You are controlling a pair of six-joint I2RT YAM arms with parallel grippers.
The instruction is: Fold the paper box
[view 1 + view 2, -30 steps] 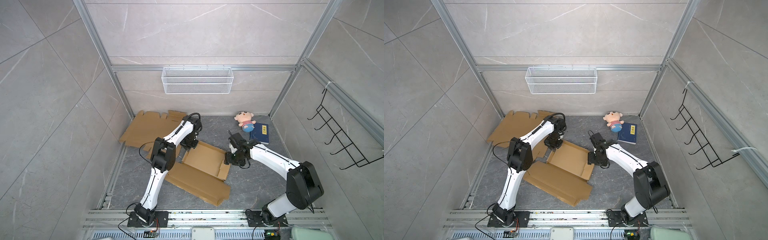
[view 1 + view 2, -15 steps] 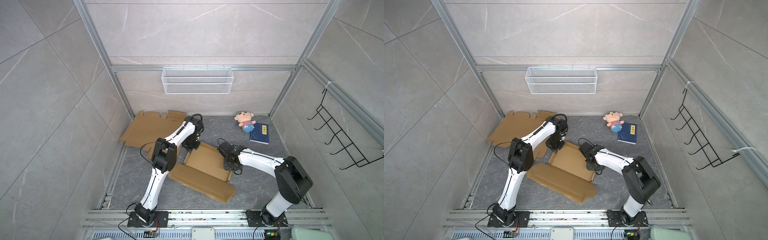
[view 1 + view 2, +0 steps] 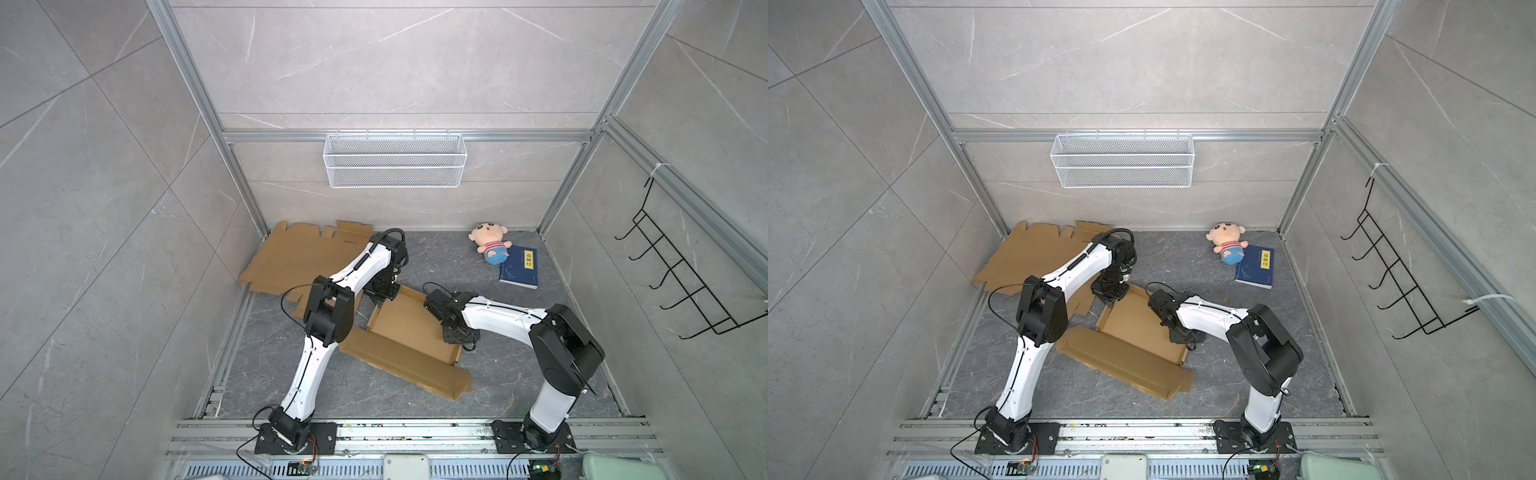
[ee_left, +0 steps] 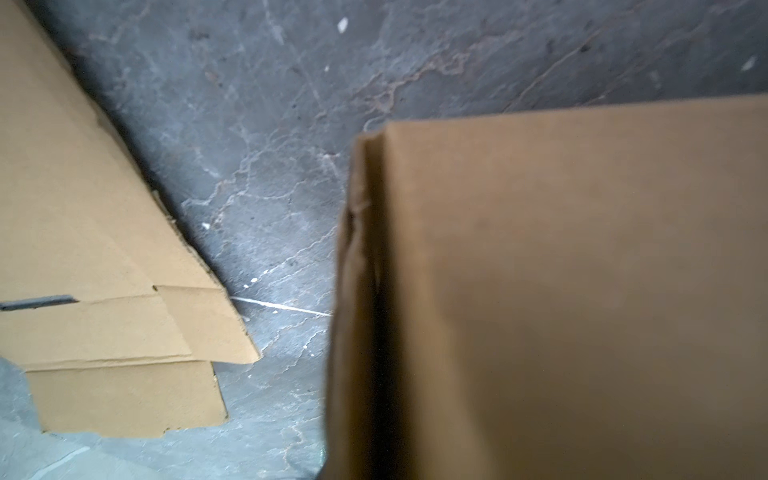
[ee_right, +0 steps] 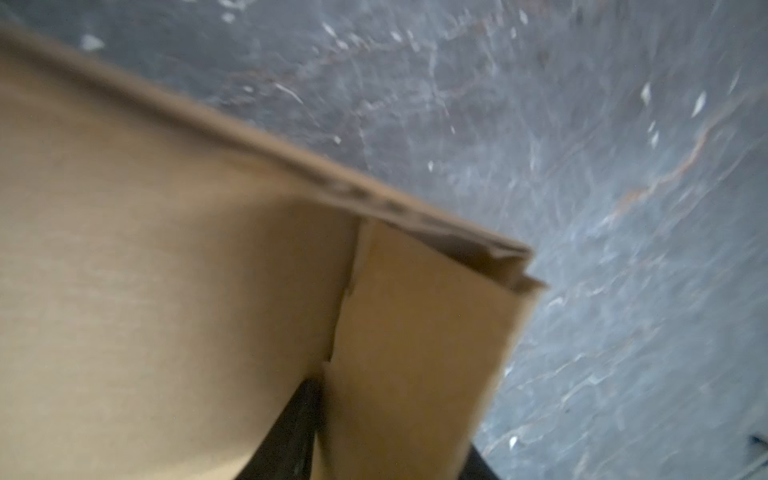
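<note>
Box (image 3: 409,328) at middle of tabletop (image 3: 457,266), half formed. My left gripper (image 3: 380,296) clamped tight on far corner wall, anchoring it. My right gripper (image 3: 456,337) at right wall, likely to raise it; opening unclear.

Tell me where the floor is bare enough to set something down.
Free: the floor between the paper box and the front rail; also between the left arm and the plush doll. Crowded: the middle, and the flat cardboard at back left.
</note>
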